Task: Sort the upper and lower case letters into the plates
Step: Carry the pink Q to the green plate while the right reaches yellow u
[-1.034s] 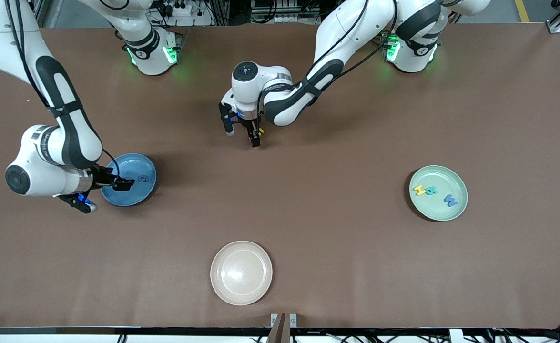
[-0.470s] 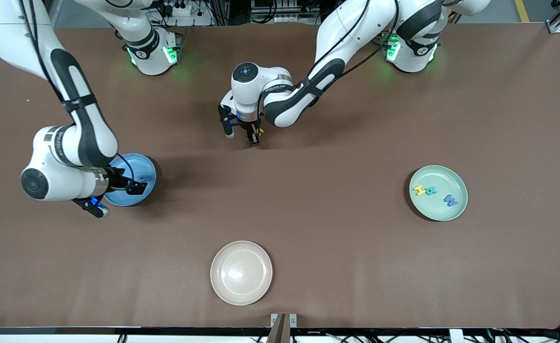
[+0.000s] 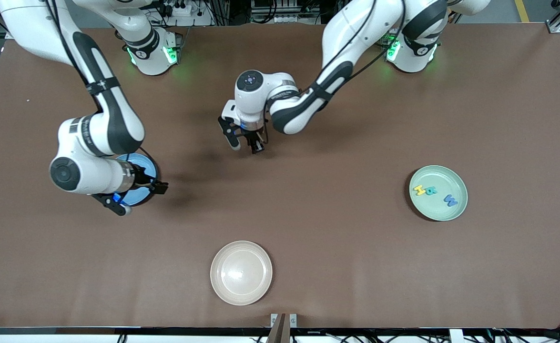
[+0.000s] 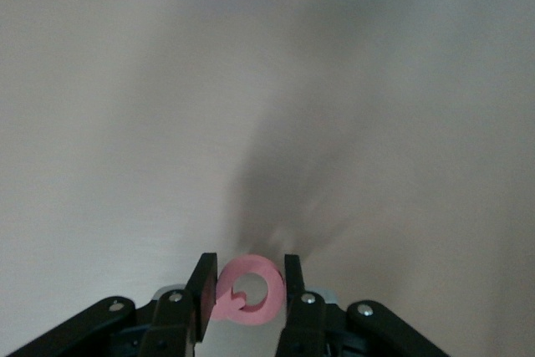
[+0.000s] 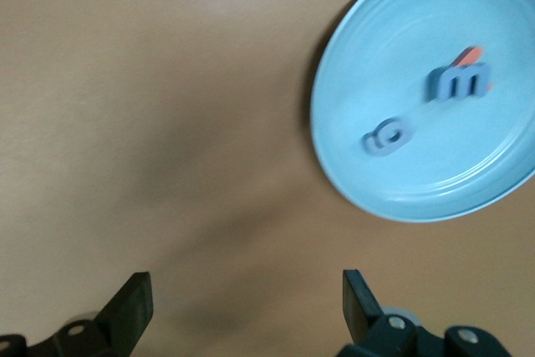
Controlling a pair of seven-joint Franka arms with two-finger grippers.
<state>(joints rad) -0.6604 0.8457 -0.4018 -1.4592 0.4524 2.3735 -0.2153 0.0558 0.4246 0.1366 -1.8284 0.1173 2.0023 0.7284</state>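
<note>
Three letters (image 3: 439, 193) are lying in the mint green plate (image 3: 446, 212) in the front view, while the left pincer (image 3: 245, 144), wide a second ago, is now hanging over the bare tabletop (image 3: 337, 224) mid-table. The right pincer (image 3: 139, 197), having drifted off the blue plate (image 3: 146, 164), is hovering at its edge.

Left wrist view: fingers are clamping a pink letter (image 4: 247, 292), so it is probably ready for carrying.

Right wrist view: jaws are gaping empty beside that plate, where an "m" (image 5: 458, 83), an orange letter (image 5: 473, 56) and a round letter (image 5: 387, 135) are resting.
</note>
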